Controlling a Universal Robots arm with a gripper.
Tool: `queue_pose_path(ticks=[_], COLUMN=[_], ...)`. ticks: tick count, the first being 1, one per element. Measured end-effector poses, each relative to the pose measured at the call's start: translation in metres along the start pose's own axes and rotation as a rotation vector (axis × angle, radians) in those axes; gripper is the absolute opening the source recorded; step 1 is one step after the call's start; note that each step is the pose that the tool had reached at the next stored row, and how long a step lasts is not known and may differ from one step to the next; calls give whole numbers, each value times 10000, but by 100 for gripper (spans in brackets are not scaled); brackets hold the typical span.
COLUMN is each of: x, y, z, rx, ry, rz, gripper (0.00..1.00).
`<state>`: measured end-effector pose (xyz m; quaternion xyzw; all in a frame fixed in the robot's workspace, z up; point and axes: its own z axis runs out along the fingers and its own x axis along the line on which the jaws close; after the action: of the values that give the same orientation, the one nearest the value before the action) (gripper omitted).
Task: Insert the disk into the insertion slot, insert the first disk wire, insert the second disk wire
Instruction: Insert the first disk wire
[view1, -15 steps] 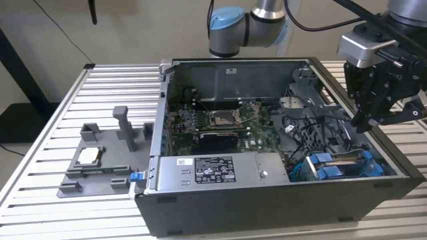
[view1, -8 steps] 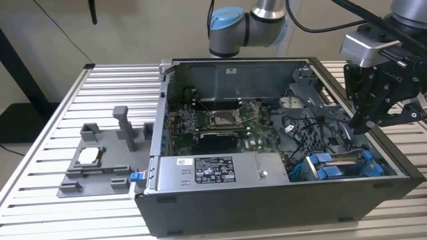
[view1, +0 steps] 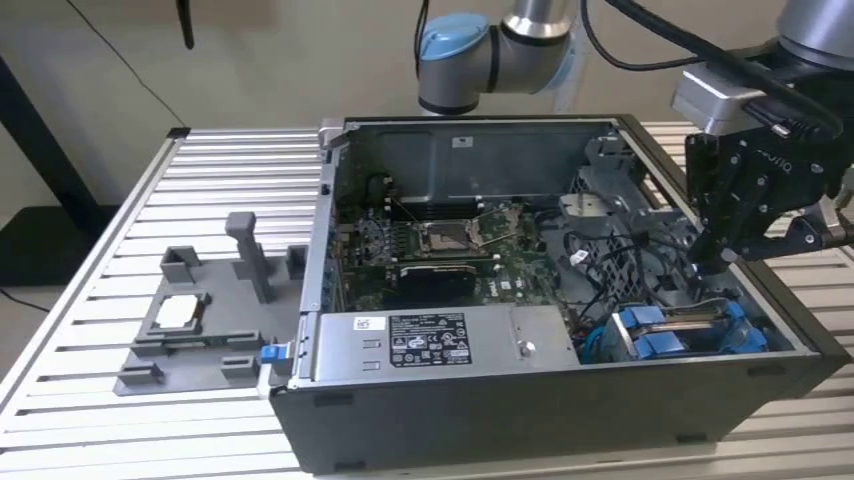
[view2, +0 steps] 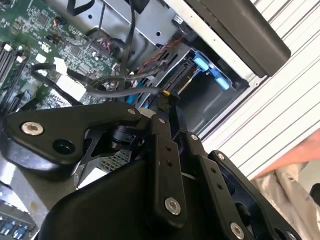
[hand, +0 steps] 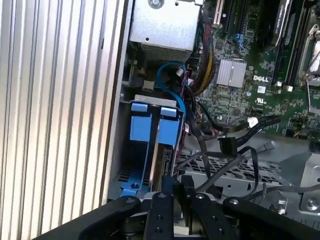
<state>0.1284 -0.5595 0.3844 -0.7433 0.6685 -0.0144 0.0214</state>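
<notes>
Disk (hand: 161, 150) sits in insertion slot (hand: 119, 150), mostly hidden.

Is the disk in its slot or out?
In: the disk, blue carrier and all, sits down inside the insertion slot.

I see an open computer case (view1: 534, 420) on the ribbed surface (view1: 240, 170), green motherboard (view1: 441, 245) and silver power-supply box (view1: 414, 340) inside (label up); a grey fixture tray (view1: 200, 352) sits beside it, at the exterior view's left.
</notes>
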Motion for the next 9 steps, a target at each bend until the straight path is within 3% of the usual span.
queue_pose_path(ticks=[3,9], x=[1,12], y=[-5,-100], z=[49,135], rx=[2,-79], ry=[19,6], rz=[381,430], gripper=[19,19])
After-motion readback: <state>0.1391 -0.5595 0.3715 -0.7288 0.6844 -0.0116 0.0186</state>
